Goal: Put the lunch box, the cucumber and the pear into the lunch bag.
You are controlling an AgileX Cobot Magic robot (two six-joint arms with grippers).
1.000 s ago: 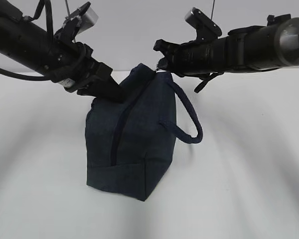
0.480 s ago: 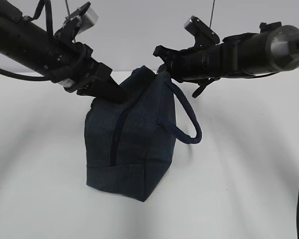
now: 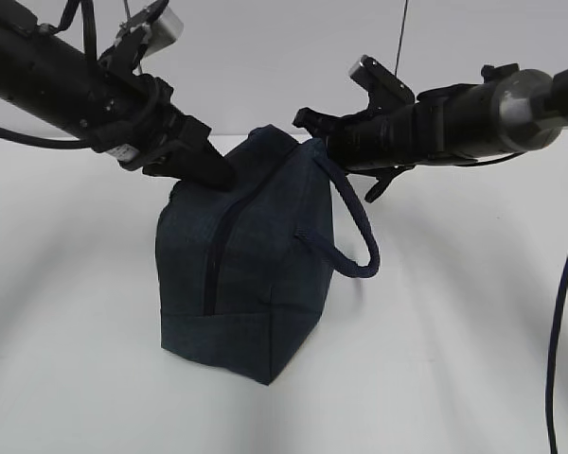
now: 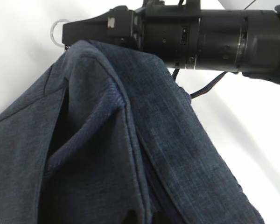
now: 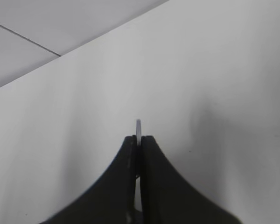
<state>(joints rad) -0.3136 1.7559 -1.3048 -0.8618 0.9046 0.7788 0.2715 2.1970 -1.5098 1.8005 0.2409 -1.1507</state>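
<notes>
The dark navy lunch bag (image 3: 256,255) stands upright on the white table, zipper (image 3: 218,251) facing me and loop handle (image 3: 360,236) hanging to the right. My left gripper (image 3: 216,174) is pinched on the bag's top left fabric; in the left wrist view the bag (image 4: 107,140) fills the frame and hides the jaws. My right gripper (image 3: 306,126) is at the bag's top and is shut on the silver ring pull (image 5: 138,127), which also shows in the left wrist view (image 4: 59,31). The lunch box, cucumber and pear are out of view.
The white table (image 3: 454,331) spreads around the bag, with a pale wall behind. The right arm's cable (image 3: 560,312) hangs down at the right edge.
The right gripper has dropped a little toward the bag's top. The left arm has lifted slightly, and the bag has shifted a little to the left.
</notes>
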